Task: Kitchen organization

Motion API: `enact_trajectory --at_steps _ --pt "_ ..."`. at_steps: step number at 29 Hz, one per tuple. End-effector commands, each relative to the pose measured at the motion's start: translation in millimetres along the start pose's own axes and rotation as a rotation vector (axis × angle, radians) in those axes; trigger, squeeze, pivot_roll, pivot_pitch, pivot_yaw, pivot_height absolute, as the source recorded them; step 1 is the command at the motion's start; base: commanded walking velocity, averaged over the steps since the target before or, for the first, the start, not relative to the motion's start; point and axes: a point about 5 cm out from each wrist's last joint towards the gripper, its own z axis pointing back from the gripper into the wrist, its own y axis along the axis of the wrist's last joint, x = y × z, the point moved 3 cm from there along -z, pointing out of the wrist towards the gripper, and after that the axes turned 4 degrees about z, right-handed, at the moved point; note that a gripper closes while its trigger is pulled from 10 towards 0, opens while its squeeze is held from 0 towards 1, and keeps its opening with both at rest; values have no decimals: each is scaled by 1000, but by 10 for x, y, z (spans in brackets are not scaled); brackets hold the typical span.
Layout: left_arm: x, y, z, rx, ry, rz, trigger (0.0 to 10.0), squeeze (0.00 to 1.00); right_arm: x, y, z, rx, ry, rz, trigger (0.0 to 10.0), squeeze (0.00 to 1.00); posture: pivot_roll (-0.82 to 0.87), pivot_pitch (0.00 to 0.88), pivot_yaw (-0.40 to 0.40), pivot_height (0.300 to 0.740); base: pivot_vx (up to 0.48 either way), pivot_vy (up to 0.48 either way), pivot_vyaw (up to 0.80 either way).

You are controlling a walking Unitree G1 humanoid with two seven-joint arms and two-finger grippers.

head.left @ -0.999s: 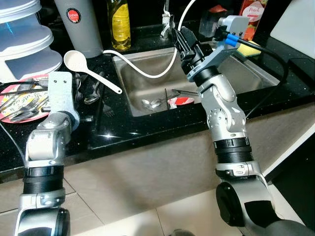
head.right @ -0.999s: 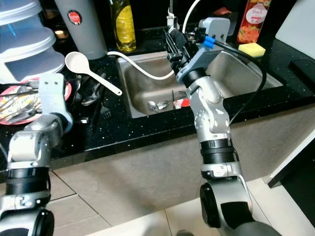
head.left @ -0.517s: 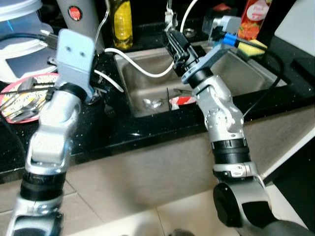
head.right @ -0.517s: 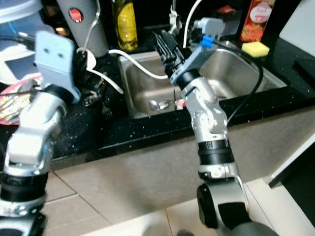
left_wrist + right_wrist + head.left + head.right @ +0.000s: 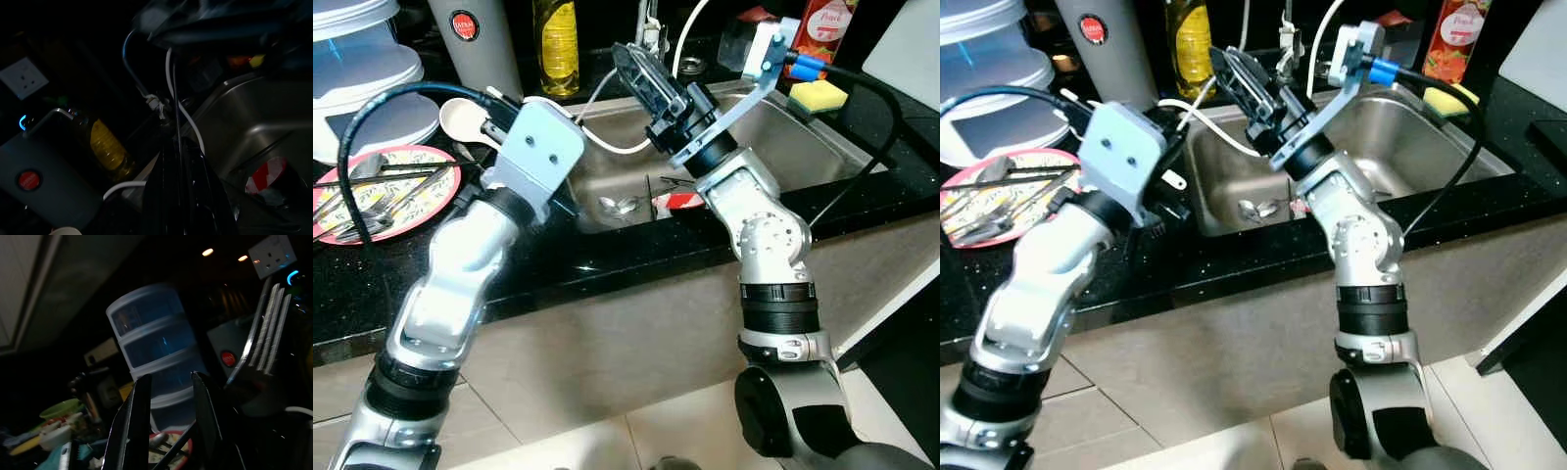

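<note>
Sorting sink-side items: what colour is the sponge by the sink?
Yellow; the sponge shows best in the left eye view, on the black counter.

Both arms are raised and bent inward. The left gripper (image 5: pixel 178 196) has its jaws pressed together; the right gripper (image 5: pixel 168 416) has its jaws apart.

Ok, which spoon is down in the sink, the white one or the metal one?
The metal spoon: it lies on the bottom of the sink. The white spoon rests up on the black counter, left of the sink.
</note>
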Motion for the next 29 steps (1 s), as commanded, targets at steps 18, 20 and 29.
enact_trajectory --at_steps 18,20,29 --pt "113 49 -6 35 -45 -48 10000 0 39 8 8 -17 -27 -16 0 0 -18 0 24 740 0 0 0" --pt "85 37 -19 31 -17 -60 10000 0 25 31 7 -4 -20 -21 0 0 -20 0 25 740 0 0 0" --pt "34 -8 -26 15 14 -74 10000 0 15 72 12 18 -16 -27 0 0 -22 0 27 740 0 0 0"
